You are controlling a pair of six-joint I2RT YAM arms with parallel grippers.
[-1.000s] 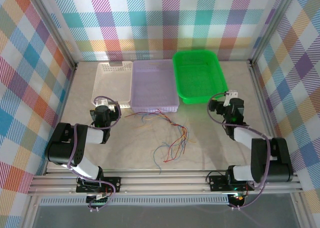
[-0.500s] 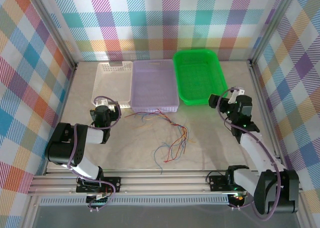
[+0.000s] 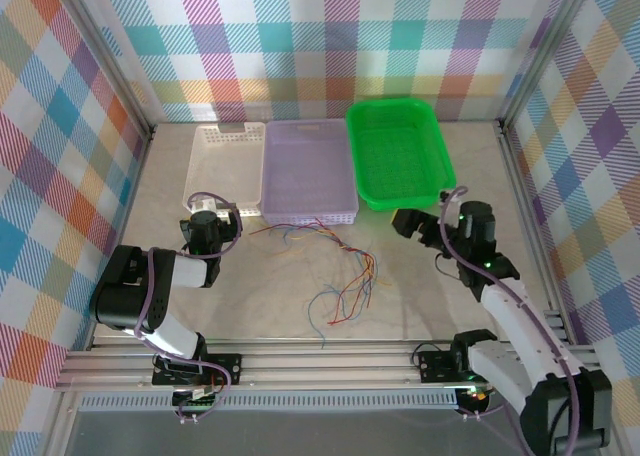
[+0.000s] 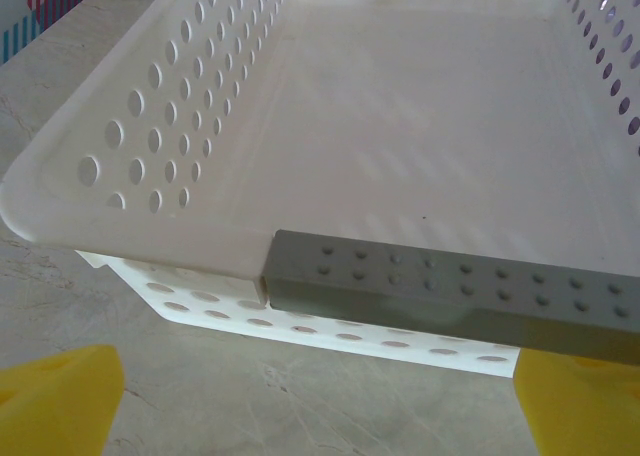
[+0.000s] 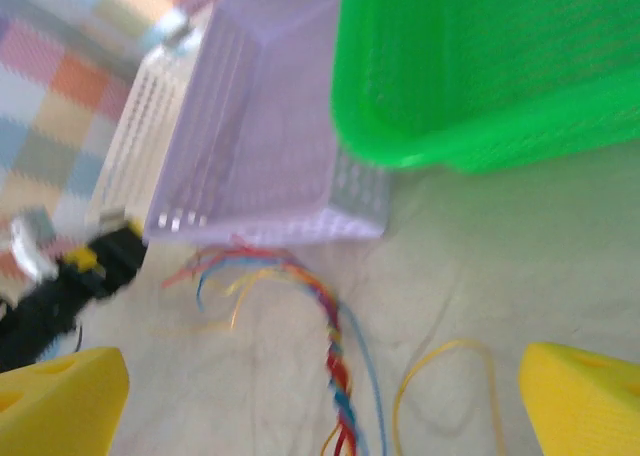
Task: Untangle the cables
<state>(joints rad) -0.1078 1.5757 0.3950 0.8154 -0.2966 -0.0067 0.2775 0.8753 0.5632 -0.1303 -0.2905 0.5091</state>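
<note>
Marbled tabletop (image 3: pixel 450 306) held the tangled cables (image 3: pixel 345 271) near its centre, with the white basket (image 3: pixel 225 166), lilac basket (image 3: pixel 308 171) and green basket (image 3: pixel 395 151) ranged toward 12 o'clock, the left gripper (image 3: pixel 207 206) at the cables' 9 o'clock and the right gripper (image 3: pixel 405 222) at their 3 o'clock. From the left wrist, yellow fingers (image 4: pixel 55 401) stood spread and empty before the white basket's rim. From the right wrist, blurred, equally parted fingers (image 5: pixel 60 401) framed the braided cables at 6 o'clock.
</note>
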